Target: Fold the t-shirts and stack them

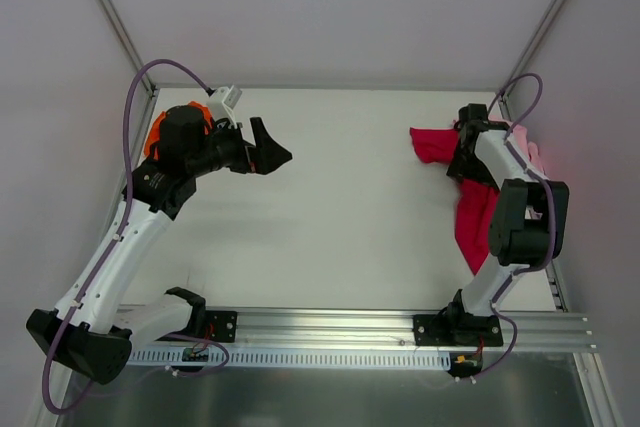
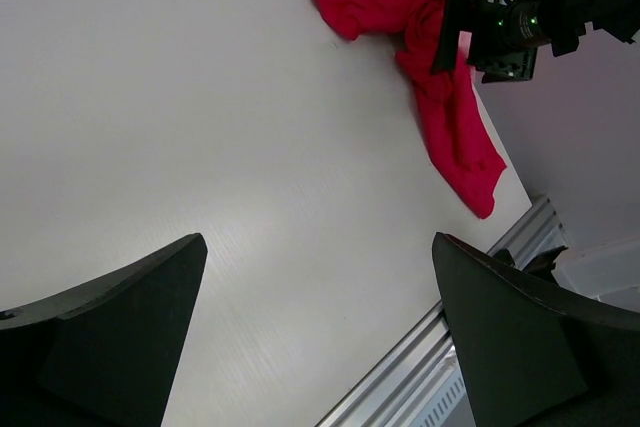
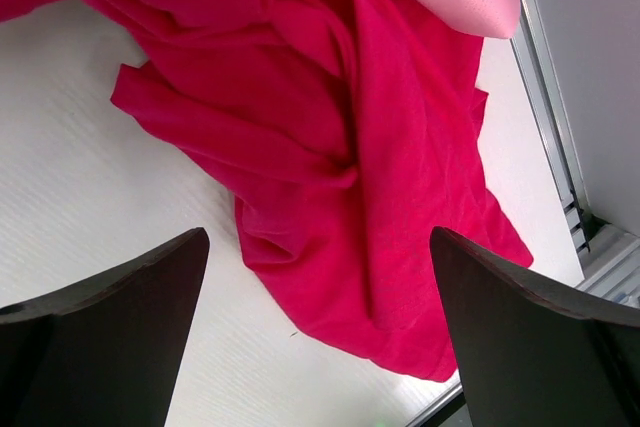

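Here, the crumpled crimson red cloth t-shirt [image 3: 330, 147] lies directly beneath the right gripper [image 3: 318, 247], whose jaws are wide and empty. Its length runs far-to-near along the white table's [image 1: 340, 247] right edge. The left gripper [image 1: 265, 152], likewise spread and empty, hovers well apart.

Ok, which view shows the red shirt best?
Left wrist: the red shirt shows nearly whole, crumpled, only the right arm crossing it. Right wrist crops the shirt close up; top view has the shirt partly behind the arm.

White arms [image 1: 110, 257] — black end effectors [image 1: 272, 144], purple cables [image 1: 135, 97].
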Controlling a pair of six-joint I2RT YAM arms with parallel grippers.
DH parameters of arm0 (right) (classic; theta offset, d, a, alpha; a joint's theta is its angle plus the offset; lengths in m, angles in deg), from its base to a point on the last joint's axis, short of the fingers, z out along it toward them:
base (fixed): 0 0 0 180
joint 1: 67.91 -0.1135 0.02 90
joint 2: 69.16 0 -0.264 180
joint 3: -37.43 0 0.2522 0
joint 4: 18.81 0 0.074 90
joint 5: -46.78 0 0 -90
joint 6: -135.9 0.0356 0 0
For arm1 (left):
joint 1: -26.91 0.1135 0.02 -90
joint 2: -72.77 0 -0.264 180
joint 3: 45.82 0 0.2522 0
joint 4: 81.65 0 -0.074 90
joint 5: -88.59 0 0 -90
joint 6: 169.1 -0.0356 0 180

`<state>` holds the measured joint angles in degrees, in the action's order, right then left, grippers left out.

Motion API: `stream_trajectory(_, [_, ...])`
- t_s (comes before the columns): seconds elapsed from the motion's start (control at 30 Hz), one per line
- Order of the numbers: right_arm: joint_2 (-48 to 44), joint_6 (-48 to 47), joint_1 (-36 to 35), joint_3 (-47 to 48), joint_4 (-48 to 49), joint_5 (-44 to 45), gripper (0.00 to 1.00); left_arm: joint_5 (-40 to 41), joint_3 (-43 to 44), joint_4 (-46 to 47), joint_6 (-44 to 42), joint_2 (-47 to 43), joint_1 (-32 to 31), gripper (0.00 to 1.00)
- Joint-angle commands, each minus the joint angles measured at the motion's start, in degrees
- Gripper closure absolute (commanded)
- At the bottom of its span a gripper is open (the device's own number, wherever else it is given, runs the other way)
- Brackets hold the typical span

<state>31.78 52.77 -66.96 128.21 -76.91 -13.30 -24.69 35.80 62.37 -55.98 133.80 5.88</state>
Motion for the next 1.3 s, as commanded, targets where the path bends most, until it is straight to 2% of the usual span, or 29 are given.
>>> stream_trajectory(0.0, [0.83, 1.04, 0.37, 2.61, -2.42, 2.61, 0.01, 0.87, 2.54, -0.19, -1.84, -0.83, -0.32, 0.01])
stream_trajectory(0.3, [3.37, 2.09, 2.12, 1.04, -3.04, -5.38, 0.01, 1.58, 3.51, -0.63, -2.63, -0.92, -0.32, 0.01])
stream_trajectory(0.53, [5.49, 2.18, 2.56, 1.29, -2.25, -5.48, 0.01, 2.45, 5.62, -2.04, -3.34, -0.57, -0.23, 0.01])
stream_trajectory(0.63, [6.63, 2.18, 2.65, 1.82, -2.77, -6.0, 0.05, 2.54, 5.62, -2.04, -3.16, -0.74, -0.32, 0.01])
stream_trajectory(0.77, [6.54, 2.53, 2.56, 1.74, -2.77, -7.23, 0.22, 2.63, 5.36, -2.04, -3.16, -0.74, -0.32, 0.01])
stream_trajectory(0.93, [5.32, 1.74, 2.65, 2.96, -3.3, -7.41, 0.26, 2.72, 5.18, -1.69, -3.25, -0.48, -0.32, 0.01])
stream_trajectory(1.0, [5.05, 1.22, 2.65, 4.02, -3.91, -6.71, 0.43, 2.64, 5.01, -1.6, -3.34, -0.39, -0.23, 0.01])
stream_trajectory(1.03, [4.96, 1.04, 2.65, 4.2, -4.18, -6.53, 0.43, 2.63, 5.01, -1.51, -3.34, -0.39, -0.32, 0.01])
stream_trajectory(1.13, [4.52, 0.95, 2.65, 4.81, -4.71, -6.53, 0.7, 2.55, 4.83, -1.25, -3.43, -0.39, -0.32, 0.01])
stream_trajectory(1.17, [4.44, 1.04, 2.65, 4.9, -4.88, -6.53, 0.87, 2.55, 4.92, -1.16, -3.51, -0.3, -0.32, 0.01])
stream_trajectory(1.23, [4.17, 1.12, 2.65, 5.08, -5.14, -6.97, 0.99, 2.55, 5.01, -1.07, -3.78, -0.22, -0.23, 0.01])
stream_trajectory(1.27, [3.82, 1.12, 2.57, 5.08, -4.97, -7.06, 0.99, 2.55, 5.09, -1.07, -3.86, -0.13, -0.32, 0.01])
